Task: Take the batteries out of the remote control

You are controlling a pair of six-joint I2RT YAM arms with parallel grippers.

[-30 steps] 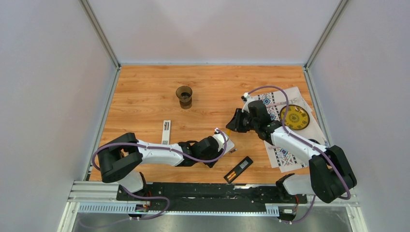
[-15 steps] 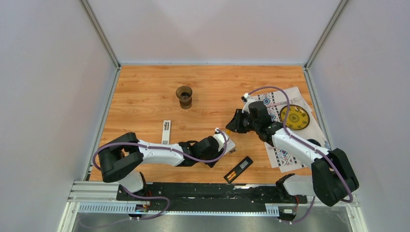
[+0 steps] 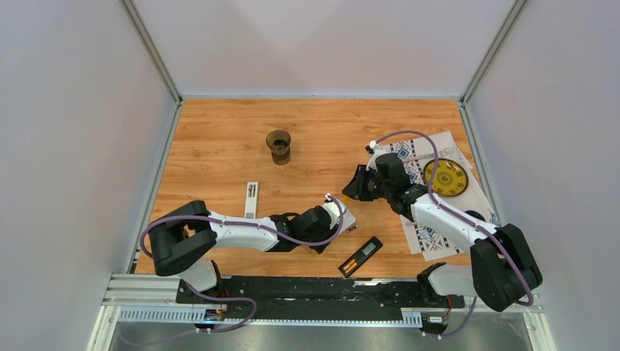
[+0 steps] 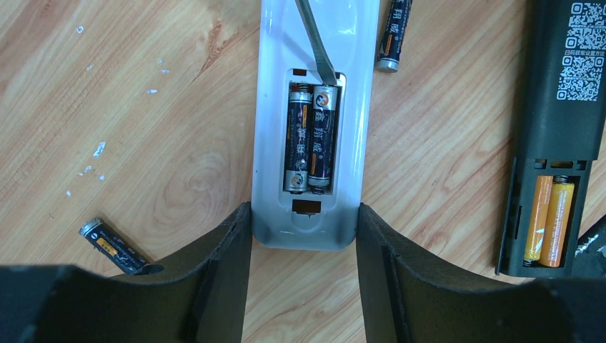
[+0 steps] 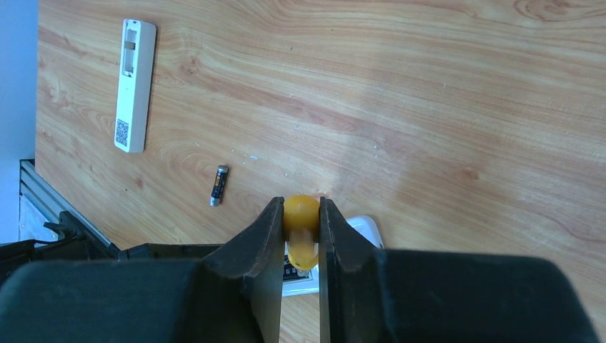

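Note:
The white remote (image 4: 312, 28) lies back up, its compartment open, with two dark grey batteries (image 4: 311, 136) inside. My left gripper (image 4: 304, 214) is shut on the remote's near end, one finger on each side. My right gripper (image 5: 301, 207) is shut on the yellow-orange screwdriver handle (image 5: 301, 218). The screwdriver's blade (image 4: 314, 43) touches the far end of the right-hand battery. Two loose dark batteries (image 4: 391, 36) (image 4: 114, 246) lie on the table beside the remote. The black remote (image 4: 564, 86) lies to the right, open, with two orange batteries (image 4: 549, 221) inside. In the top view the left gripper (image 3: 338, 219) and the right gripper (image 3: 351, 191) meet near the table's middle.
A slim white piece with a QR label (image 3: 251, 199) lies behind the left arm. A dark cup (image 3: 278, 145) stands further back. A patterned mat (image 3: 428, 234) with a yellow disc (image 3: 446, 177) lies at the right. The black remote (image 3: 362, 256) is near the front edge.
The right arm has shifted very slightly. The left arm and the remotes have not moved.

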